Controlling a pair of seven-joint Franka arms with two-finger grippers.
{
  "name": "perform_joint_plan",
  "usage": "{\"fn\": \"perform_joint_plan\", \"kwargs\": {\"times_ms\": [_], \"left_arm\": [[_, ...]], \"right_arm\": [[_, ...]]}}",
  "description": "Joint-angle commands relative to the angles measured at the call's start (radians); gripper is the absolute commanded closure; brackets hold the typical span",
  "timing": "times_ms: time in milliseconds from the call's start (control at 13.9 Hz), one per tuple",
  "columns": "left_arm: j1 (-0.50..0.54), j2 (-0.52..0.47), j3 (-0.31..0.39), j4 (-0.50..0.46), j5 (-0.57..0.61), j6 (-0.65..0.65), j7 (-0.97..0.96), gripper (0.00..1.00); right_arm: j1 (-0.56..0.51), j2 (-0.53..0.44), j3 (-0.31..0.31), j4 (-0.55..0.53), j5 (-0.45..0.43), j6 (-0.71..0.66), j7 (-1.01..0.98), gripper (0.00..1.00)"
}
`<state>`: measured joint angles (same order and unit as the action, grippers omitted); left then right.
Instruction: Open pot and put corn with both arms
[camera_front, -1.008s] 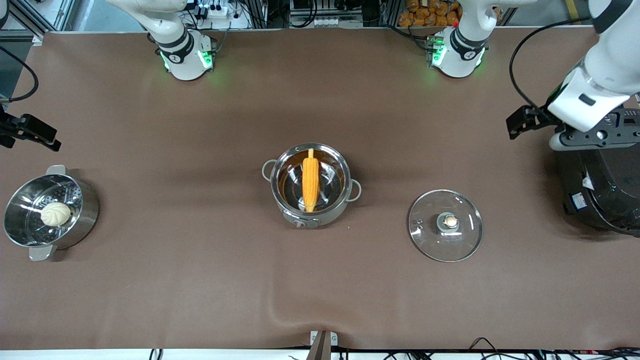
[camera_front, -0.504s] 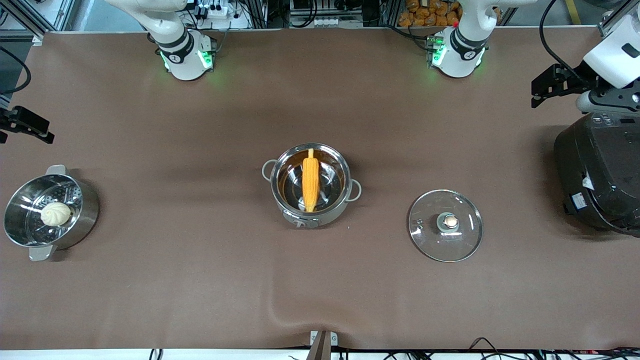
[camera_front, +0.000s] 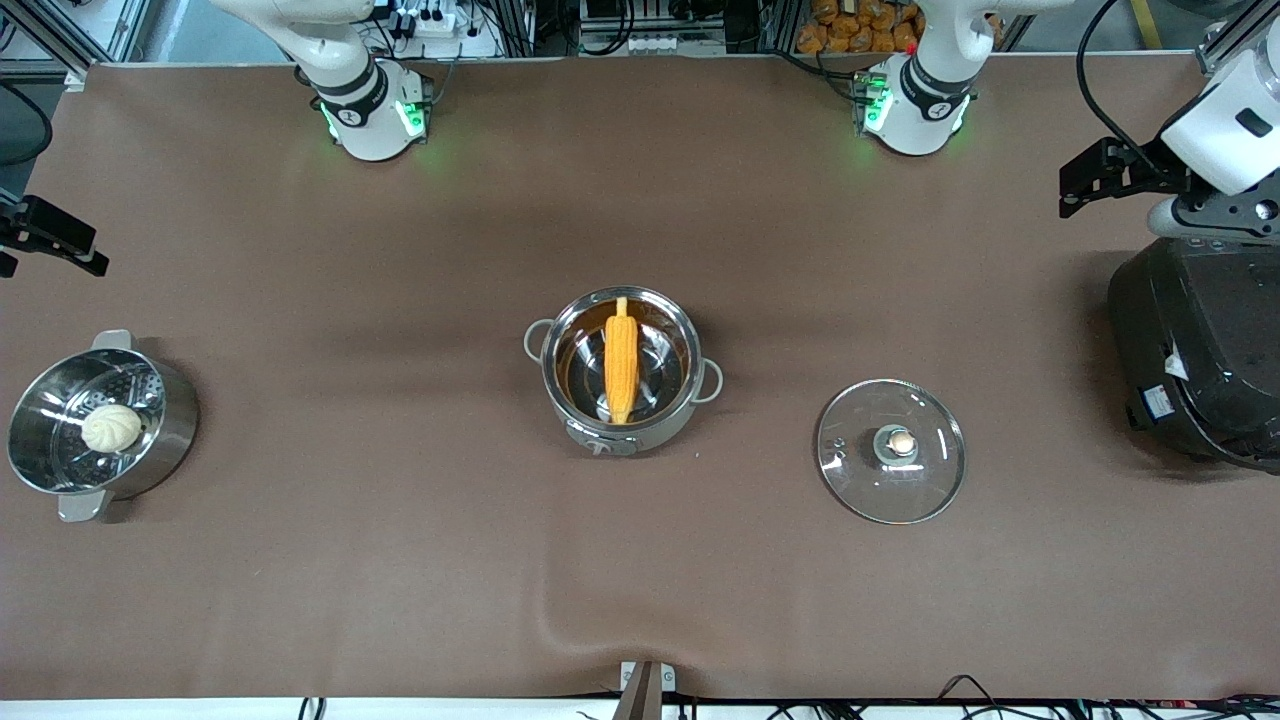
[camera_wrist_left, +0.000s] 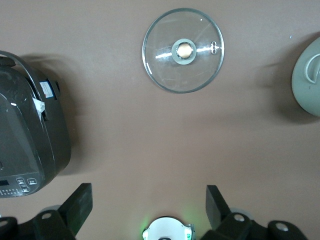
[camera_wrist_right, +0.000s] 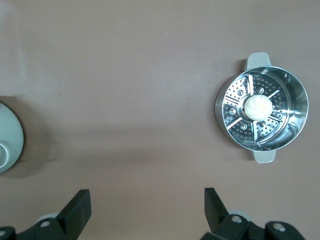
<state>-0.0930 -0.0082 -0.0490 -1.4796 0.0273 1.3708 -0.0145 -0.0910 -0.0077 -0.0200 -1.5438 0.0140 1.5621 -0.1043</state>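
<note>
The steel pot (camera_front: 620, 372) stands open at the middle of the table. The yellow-orange corn (camera_front: 621, 366) lies inside it, its tip on the rim toward the robots. The glass lid (camera_front: 890, 452) with its copper knob lies flat on the table beside the pot, toward the left arm's end; it also shows in the left wrist view (camera_wrist_left: 183, 50). My left gripper (camera_wrist_left: 148, 194) is open and empty, high over the table next to the rice cooker. My right gripper (camera_wrist_right: 147, 196) is open and empty, high over the right arm's end of the table.
The big black rice cooker (camera_front: 1195, 365) stands at the left arm's end of the table. The steel steamer pot (camera_front: 150, 440) holds a pale bun (camera_front: 111, 428) at the right arm's end, also seen in the right wrist view (camera_wrist_right: 227, 102).
The left arm has drawn back from over the rice cooker toward its base. The right gripper has shifted slightly the same way. Pot, corn and lid have not moved.
</note>
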Motion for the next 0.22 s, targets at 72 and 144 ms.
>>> {"fn": "perform_joint_plan", "kwargs": {"times_ms": [72, 144], "left_arm": [[0.018, 0.002, -0.022, 0.016, -0.026, -0.019, -0.024, 0.0], [0.018, 0.002, -0.022, 0.016, -0.027, -0.019, -0.024, 0.0]], "right_arm": [[0.01, -0.021, -0.012, -0.029, 0.014, 0.01, -0.011, 0.0], [0.01, -0.021, -0.012, -0.029, 0.014, 0.009, -0.011, 0.0]]}}
